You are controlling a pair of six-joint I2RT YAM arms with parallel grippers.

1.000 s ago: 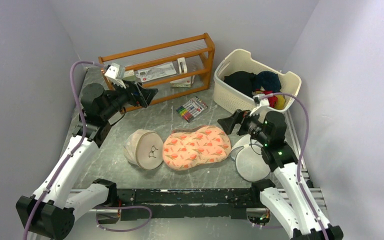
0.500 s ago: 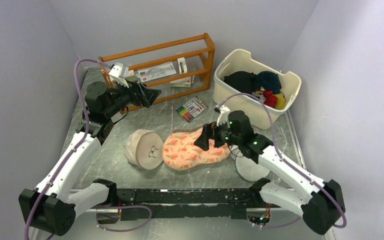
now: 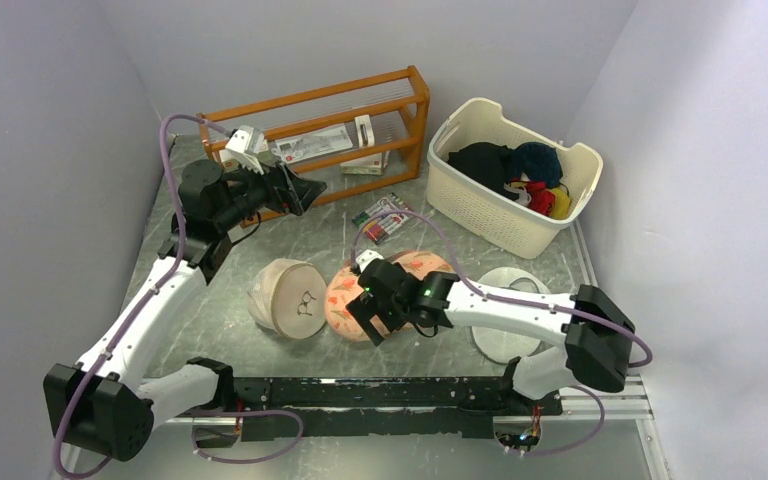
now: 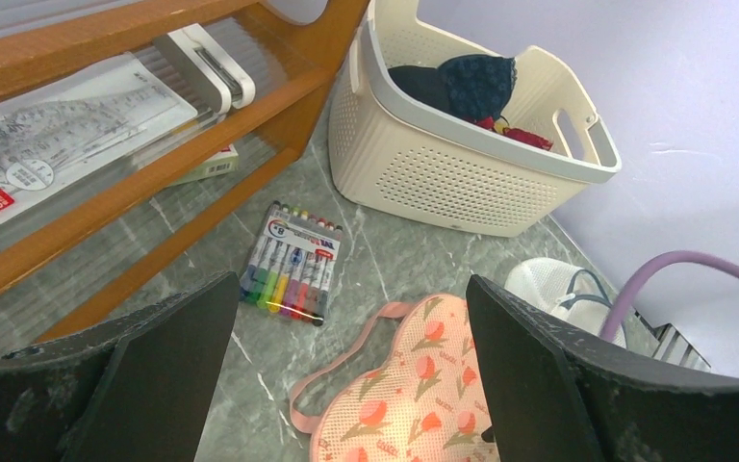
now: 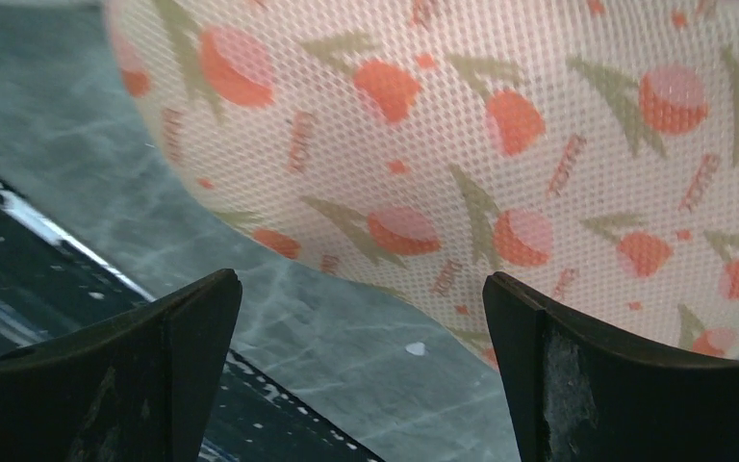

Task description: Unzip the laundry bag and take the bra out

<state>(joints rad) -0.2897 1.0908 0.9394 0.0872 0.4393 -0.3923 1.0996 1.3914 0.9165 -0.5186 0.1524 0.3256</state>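
Observation:
The laundry bag [image 3: 343,296], a peach floral pouch, lies flat at the table's middle. It looks closed, and I cannot make out its zip. It also shows in the left wrist view [image 4: 414,385] and fills the right wrist view [image 5: 500,144]. The bra is hidden. My right gripper [image 3: 366,318] is open and empty, low over the pouch's near left edge; in its own view [image 5: 361,279] the pouch's edge and bare table lie between the fingers. My left gripper [image 3: 305,190] is open and empty, held high near the rack, facing across toward the marker pack and basket.
A beige domed pouch with a spectacles drawing [image 3: 288,297] sits just left of the floral pouch. White mesh discs [image 3: 505,320] lie to the right. A marker pack [image 3: 383,215], a cream basket of clothes [image 3: 460,195] and a wooden rack [image 3: 320,120] stand at the back.
My right arm has swung left from beside the mesh discs, across the floral pouch, down to its near left edge. My left gripper has shifted slightly right.

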